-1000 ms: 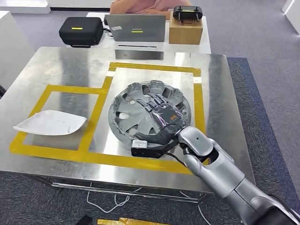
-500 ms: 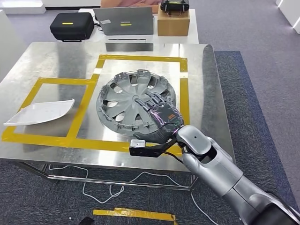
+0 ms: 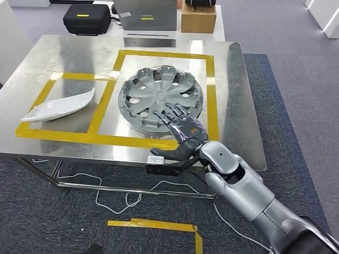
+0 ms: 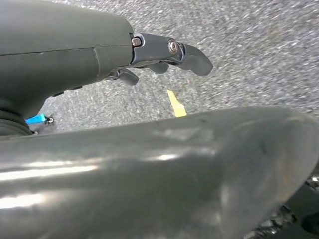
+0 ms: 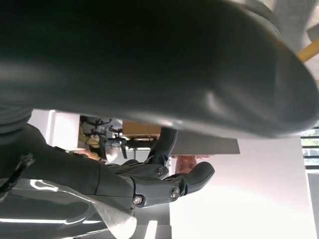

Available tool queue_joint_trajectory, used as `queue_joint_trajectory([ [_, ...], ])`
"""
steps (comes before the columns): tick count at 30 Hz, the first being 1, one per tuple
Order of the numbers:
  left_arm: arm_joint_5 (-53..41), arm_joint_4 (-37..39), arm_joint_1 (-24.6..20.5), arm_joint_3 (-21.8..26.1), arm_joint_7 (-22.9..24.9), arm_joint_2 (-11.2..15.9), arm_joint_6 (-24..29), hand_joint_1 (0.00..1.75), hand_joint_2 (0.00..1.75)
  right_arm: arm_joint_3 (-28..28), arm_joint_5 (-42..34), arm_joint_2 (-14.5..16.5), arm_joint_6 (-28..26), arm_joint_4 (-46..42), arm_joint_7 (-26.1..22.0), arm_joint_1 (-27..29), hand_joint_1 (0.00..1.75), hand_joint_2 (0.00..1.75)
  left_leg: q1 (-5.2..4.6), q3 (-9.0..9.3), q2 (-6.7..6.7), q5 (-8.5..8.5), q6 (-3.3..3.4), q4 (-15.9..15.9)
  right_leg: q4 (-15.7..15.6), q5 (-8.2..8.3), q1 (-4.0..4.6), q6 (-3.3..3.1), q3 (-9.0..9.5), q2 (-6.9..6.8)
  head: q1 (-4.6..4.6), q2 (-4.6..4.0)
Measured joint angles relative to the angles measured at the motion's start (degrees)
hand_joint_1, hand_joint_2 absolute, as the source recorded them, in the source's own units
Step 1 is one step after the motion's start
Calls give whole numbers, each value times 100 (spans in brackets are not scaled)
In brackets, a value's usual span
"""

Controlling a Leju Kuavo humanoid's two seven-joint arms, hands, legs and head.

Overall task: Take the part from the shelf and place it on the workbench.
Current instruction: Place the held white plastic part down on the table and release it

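Observation:
The part, a grey wheel cover [image 3: 160,98], lies flat on the steel workbench [image 3: 240,106] inside a square of yellow tape. My right hand [image 3: 181,132] hovers over the bench's front edge with its fingers spread and nothing in them. Its fingertips reach to the cover's near rim; I cannot tell whether they touch it. In the right wrist view, that same hand [image 5: 158,186] holds nothing. My left hand [image 4: 158,55] hangs over the grey carpet, fingers loosely extended and holding nothing.
A white curved panel [image 3: 60,106] lies in the left taped square. Behind the bench are a black case [image 3: 86,18], a laptop [image 3: 145,15] and a cardboard box [image 3: 198,18]. Cables [image 3: 127,198] and yellow floor tape [image 3: 160,226] lie under the bench's front edge.
The camera has pulled back, so the bench looks farther off. My right hand has drawn back from over the cover's centre to its near rim.

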Motion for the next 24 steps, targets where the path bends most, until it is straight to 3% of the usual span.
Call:
queue_joint_trajectory([
  [1, 2, 0, 1, 0, 0, -1, 8, 0, 0, -8, -4, 1, -2, -1, 20, -9, 0, 0, -7, -55, 0, 55, -23, 12, -476, -13, 5, -16, 352, -11, -4, 0],
  [2, 4, 0, 4, 0, 0, -1, 19, 0, 0, -17, -4, 1, -4, -2, 38, -14, 0, 0, -14, -91, 0, 114, -46, 17, -819, -55, 12, -36, 586, -18, -6, 0],
  [3, 9, 0, 9, 0, 0, -2, 28, 0, 0, -27, -2, -1, -6, 1, 59, -16, 0, 0, -16, -114, 1, 169, -71, 18, -1027, -105, 23, -57, 708, -17, -3, 1],
  [5, 27, 0, 25, 0, 0, 1, 41, 0, 0, -44, 13, -5, -9, 17, 107, -8, 0, 0, -5, -139, -6, 253, -129, 3, -1087, -48, 25, -140, 687, -11, 6, -1],
  [6, 37, 0, 35, 0, 0, 3, 45, 0, 0, -52, 34, -7, -15, 34, 136, -8, 0, 0, 2, -166, -22, 190, -168, 35, -1097, -3, 18, -198, 657, -13, 6, -1],
  [8, 46, 0, 54, 0, 0, 2, 48, 0, 0, -69, 97, -7, -41, 80, 186, -5, 0, 0, 24, -298, -57, -220, -246, 405, -1114, 123, -6, -306, 567, -23, -20, -1],
  [10, 48, 0, 65, 0, 2, -4, 51, 0, 0, -98, 149, -7, -74, 149, 217, 12, 0, 0, 51, -502, -71, -778, -302, 1187, -1104, 245, -4, -335, 415, -22, -46, -1],
  [11, 48, 0, 67, 0, 5, -4, 53, 0, 0, -113, 162, -7, -85, 188, 224, 29, 0, 0, 63, -562, -71, -936, -319, 1542, -1096, 303, -4, -329, 331, -20, -49, -1],
  [12, 49, 0, 69, 0, 8, -4, 56, 0, 0, -128, 172, -7, -94, 226, 227, 50, 0, 0, 73, -541, -71, -967, -328, 1734, -1086, 358, -4, -320, 249, -19, -51, -1],
  [13, 49, 0, 70, 0, 9, -4, 61, 0, 0, -140, 178, -8, -97, 258, 230, 68, 0, 0, 82, -421, -71, -888, -332, 1717, -1076, 409, -6, -307, 168, -17, -52, -1],
  [15, 50, 0, 69, 0, 12, -2, 72, 0, 0, -163, 185, -9, -102, 306, 232, 85, 0, 0, 99, 88, -78, -625, -325, 1110, -1049, 496, -13, -269, 34, -10, -54, -1],
  [17, 50, 0, 65, 0, 13, 0, 83, 0, 0, -198, 188, -11, -114, 332, 234, 76, 0, 0, 91, 602, -115, -575, -288, 340, -1019, 573, -5, -211, -62, -6, -55, 0],
  [18, 51, 0, 64, 0, 13, 0, 87, 0, 0, -218, 191, -12, -121, 343, 237, 73, 0, 0, 80, 732, -134, -610, -264, 111, -1013, 614, -2, -178, -93, -6, -55, 0],
  [21, 52, 0, 84, 0, 12, -4, 93, 0, 0, -255, 206, -22, -136, 381, 255, 89, 0, 0, 62, 722, -129, -588, -152, -18, -1003, 671, -6, -82, -167, -3, -48, 0],
  [22, 52, 0, 91, 0, 12, -8, 93, 0, 0, -267, 216, -30, -141, 395, 268, 99, 0, 0, 66, 684, -113, -545, -97, -24, -908, 553, -8, -58, -223, -2, -38, -1],
  [24, 53, 0, 95, 0, 12, -9, 96, 0, 0, -303, 252, -52, -163, 420, 308, 120, 0, 0, 62, 582, -85, -447, -3, -30, -342, 60, -14, -26, -430, -5, -17, 0],
])
